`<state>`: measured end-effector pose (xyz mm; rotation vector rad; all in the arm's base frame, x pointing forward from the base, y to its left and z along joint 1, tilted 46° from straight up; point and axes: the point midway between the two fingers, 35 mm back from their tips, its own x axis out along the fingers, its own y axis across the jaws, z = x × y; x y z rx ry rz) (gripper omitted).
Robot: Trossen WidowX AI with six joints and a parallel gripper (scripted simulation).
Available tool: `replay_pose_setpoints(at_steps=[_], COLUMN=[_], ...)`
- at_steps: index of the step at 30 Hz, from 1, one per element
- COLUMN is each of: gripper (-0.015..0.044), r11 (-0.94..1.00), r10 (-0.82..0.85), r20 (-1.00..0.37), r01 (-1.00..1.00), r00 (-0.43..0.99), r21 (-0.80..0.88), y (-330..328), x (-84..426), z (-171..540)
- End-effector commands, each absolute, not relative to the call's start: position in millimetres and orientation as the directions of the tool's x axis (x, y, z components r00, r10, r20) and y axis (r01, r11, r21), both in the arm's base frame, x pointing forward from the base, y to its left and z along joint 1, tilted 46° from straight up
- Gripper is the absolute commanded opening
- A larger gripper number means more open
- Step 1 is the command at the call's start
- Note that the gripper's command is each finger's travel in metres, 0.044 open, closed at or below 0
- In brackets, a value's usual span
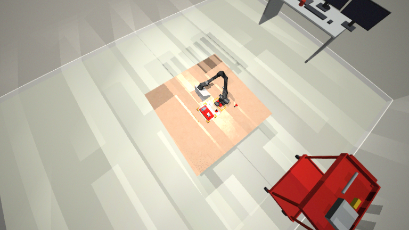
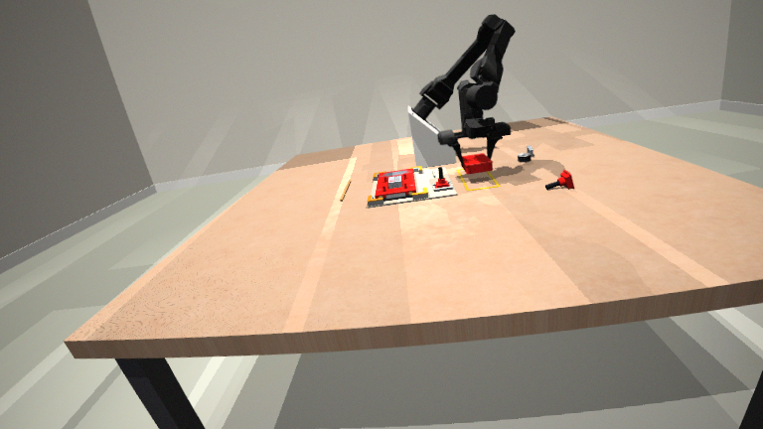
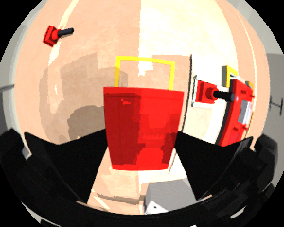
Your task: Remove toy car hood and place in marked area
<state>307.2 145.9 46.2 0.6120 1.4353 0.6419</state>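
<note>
The red hood [image 1: 220, 104] [image 2: 477, 163] [image 3: 143, 128] is a blocky piece off the car. My gripper [image 2: 476, 159] [image 3: 142, 134] is shut on it, one black finger on each side, and holds it level a little above the table. The marked area is a yellow outline [image 2: 484, 188] [image 3: 146, 60] on the table. In the exterior view the hood hangs over its back part; in the wrist view the hood hides the near part of the outline. The toy car [image 1: 206, 113] [image 2: 394, 180] [image 3: 234, 124] has a red body on a white base, left of the outline in the exterior view.
A red piece with a black peg [image 2: 441, 181] [image 3: 205, 92] stands between car and outline. Another such red piece [image 2: 565, 179] [image 3: 50, 35] lies to the right. A grey-white wedge [image 1: 202, 93] [image 2: 433, 146] [image 3: 168, 193] stands behind. A small grey part [image 2: 525, 155] and an orange stick [image 2: 345, 191] lie further out.
</note>
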Motion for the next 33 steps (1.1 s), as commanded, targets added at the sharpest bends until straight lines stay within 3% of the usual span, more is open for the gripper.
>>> replay_pose_setpoints(at_steps=[1, 33], gripper=[0.0, 0.0], r11=[0.695, 0.693], r10=[0.719, 0.721], r20=[-0.694, -0.693], r01=[-0.027, -0.027], r00=[0.031, 0.031], r21=[0.719, 0.72], y=[147, 159], x=[307, 306], z=[43, 32])
